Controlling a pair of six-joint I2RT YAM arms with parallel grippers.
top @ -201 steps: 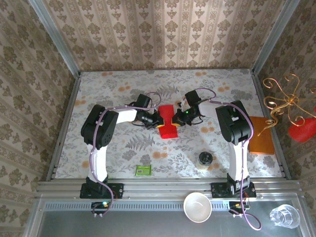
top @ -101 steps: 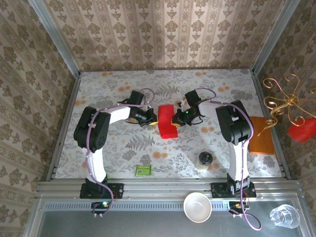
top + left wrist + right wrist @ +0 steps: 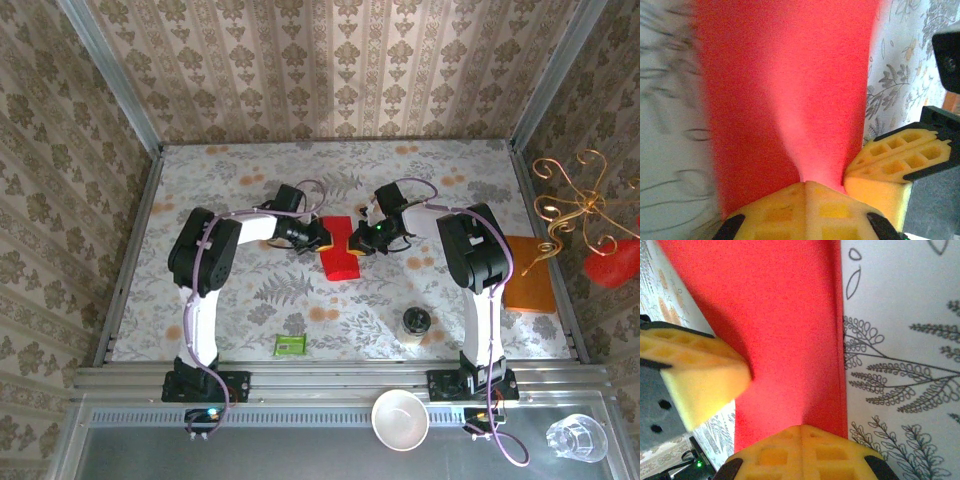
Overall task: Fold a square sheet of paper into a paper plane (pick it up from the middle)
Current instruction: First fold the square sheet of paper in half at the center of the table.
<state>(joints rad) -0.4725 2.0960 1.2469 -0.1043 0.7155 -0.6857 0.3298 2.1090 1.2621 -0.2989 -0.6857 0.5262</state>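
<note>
Lying near the middle of the floral table (image 3: 200, 180), the square sheet of paper (image 3: 342, 262) is showing as a bright red strip, narrower at its far end and wider at its near end. The left gripper (image 3: 322, 240) is meeting the sheet from its left side and the right gripper (image 3: 357, 240) from its right side, the two facing each other across the narrow part.

In the left wrist view, the left gripper (image 3: 805, 200) is clenching its yellow pads together, and they are sliding over the top of the sheet (image 3: 785, 90), with no paper pinched between them. The right gripper (image 3: 875, 167) is touching the sheet's edge just beside it.

In the right wrist view, the right gripper (image 3: 800, 442) is likewise holding its pads closed, tips on the sheet (image 3: 785, 325); whether paper is caught between them cannot be told. The left gripper (image 3: 735, 377) is pressing in from the left.

A green packet (image 3: 290, 345) is lying near the front edge, an orange pad (image 3: 530, 275) at the right edge.
</note>
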